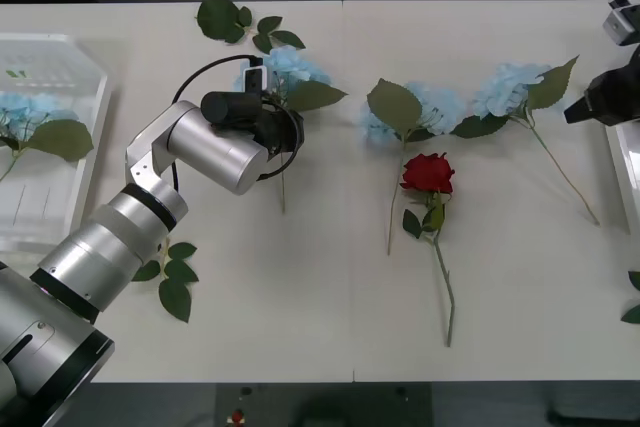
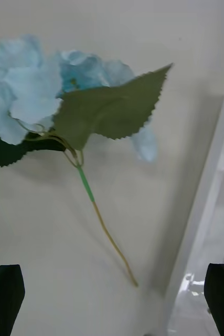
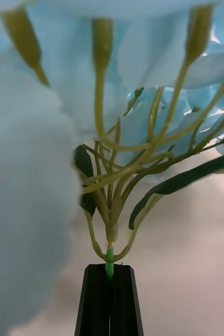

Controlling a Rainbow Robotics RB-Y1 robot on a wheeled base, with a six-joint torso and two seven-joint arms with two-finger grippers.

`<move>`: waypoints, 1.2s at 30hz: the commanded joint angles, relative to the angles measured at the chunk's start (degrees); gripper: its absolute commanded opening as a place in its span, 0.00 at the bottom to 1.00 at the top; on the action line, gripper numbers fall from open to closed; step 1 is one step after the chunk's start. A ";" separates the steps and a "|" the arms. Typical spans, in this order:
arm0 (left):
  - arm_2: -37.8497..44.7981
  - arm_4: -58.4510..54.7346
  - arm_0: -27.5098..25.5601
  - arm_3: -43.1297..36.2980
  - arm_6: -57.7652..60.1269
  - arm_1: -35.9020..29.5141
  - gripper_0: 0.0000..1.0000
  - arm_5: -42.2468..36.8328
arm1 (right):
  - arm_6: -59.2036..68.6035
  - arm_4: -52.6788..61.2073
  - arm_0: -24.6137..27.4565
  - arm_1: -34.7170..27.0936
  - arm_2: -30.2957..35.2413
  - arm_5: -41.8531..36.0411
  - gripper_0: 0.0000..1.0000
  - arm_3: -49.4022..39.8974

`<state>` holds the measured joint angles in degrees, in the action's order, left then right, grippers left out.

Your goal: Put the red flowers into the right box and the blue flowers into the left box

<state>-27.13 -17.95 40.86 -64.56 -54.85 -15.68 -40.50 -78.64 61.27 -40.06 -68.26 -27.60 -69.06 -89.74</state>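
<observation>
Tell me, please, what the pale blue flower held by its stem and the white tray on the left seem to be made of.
The pale blue flower pinched in the left gripper looks like matte fabric petals on smooth, plastic-coated wire stalks, though this is only a guess. The white tray looks like glossy translucent plastic: its ribbed bottom shows through.

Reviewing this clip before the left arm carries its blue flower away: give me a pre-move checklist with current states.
1. Left gripper shut on the blue flower stem: ok.
2. Hold sits just under the bloom, stem centred between the fingers: ok.
3. Left box has bare floor beside the blue flower already inside: ok.
4. Right gripper open, off by the right box, away from the carry path: ok.
5. Grip firmness: cannot tell.
</observation>
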 commanded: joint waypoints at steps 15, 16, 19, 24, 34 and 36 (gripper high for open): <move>6.83 -13.34 0.89 -30.54 -1.40 -12.97 0.00 -28.14 | -1.08 -13.02 -0.90 9.02 -9.31 12.46 1.00 5.46; 8.15 -14.22 0.62 -32.47 -1.67 -14.12 0.00 -29.46 | -1.34 -13.11 -0.90 9.37 -9.49 13.17 1.00 6.16; 12.28 -15.19 -0.78 -38.36 -2.46 -17.63 0.00 -32.80 | -2.31 -13.55 -0.90 10.95 -9.67 15.54 1.00 9.06; 18.34 -14.92 -4.47 -45.48 -5.45 -24.66 0.00 -32.88 | -3.72 -14.07 -0.99 12.45 -10.72 19.14 1.00 12.84; 34.34 -13.43 -15.20 -47.50 -21.00 -37.58 0.00 -32.88 | -6.53 -14.34 -1.08 13.85 -12.13 22.57 1.00 16.97; 37.06 -12.02 -18.36 -47.06 -23.82 -39.34 0.00 -32.88 | -6.88 -14.42 -1.25 14.21 -13.09 23.80 1.00 18.03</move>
<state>6.80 -31.64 25.87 -110.90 -72.41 -51.31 -73.48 -83.57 47.43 -40.09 -55.03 -40.56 -46.84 -72.92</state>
